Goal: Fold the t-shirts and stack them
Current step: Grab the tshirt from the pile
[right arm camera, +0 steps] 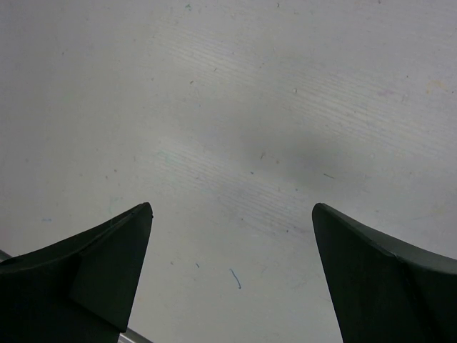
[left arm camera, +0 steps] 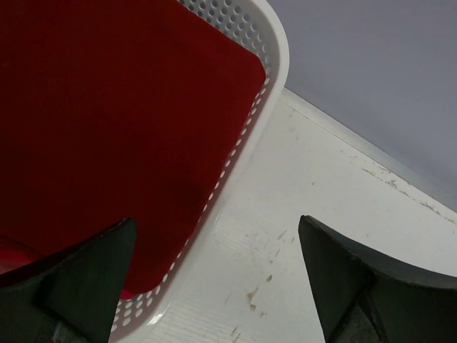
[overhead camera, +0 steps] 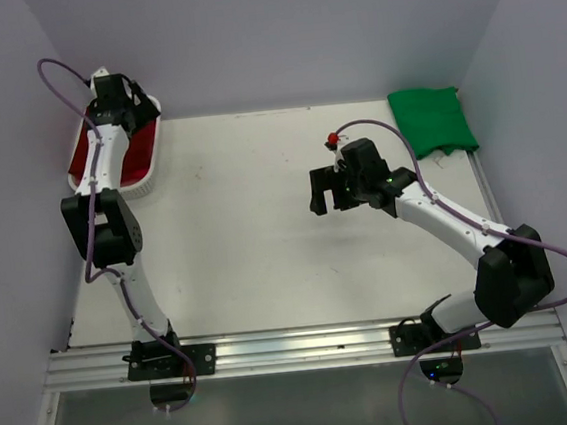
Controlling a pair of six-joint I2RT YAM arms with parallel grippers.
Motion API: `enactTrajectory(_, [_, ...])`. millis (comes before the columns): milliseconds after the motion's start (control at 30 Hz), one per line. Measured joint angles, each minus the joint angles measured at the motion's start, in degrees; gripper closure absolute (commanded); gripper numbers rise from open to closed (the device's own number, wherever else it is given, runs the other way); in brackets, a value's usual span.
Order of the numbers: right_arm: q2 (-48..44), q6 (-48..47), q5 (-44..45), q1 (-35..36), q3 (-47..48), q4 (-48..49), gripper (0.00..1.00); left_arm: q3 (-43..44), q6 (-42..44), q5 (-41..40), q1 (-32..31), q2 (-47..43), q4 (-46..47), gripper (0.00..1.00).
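Observation:
A folded bright green t-shirt (overhead camera: 431,120) lies at the table's far right corner. Red t-shirts (overhead camera: 138,156) fill the white lattice basket (overhead camera: 151,172) at the far left. In the left wrist view a dark maroon t-shirt (left arm camera: 107,107) covers most of the basket (left arm camera: 275,50), and a brighter crimson patch (left arm camera: 14,254) shows at the lower left. My left gripper (left arm camera: 218,229) hangs open above the basket's corner (overhead camera: 115,100), holding nothing. Over bare table right of centre, my right gripper (overhead camera: 331,200) is open and empty (right arm camera: 232,207).
Light purple walls close in the table (overhead camera: 255,225) on the far, left and right sides. An aluminium rail (overhead camera: 296,347) runs along the near edge with both arm bases bolted to it. The tabletop (right arm camera: 235,107) under the right gripper shows only small scuffs.

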Motion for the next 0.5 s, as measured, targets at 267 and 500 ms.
enactTrajectory(267, [0.0,0.0,0.0,0.0,-0.4,0.0,0.01,7.3,2.9,-0.9,1.0,5.3,-0.5,0.04])
enactTrajectory(500, [-0.4,0.2,0.0,0.0,-2.0,0.1,0.01,8.1,3.9,-5.1,1.6,10.2,-2.1,0.05])
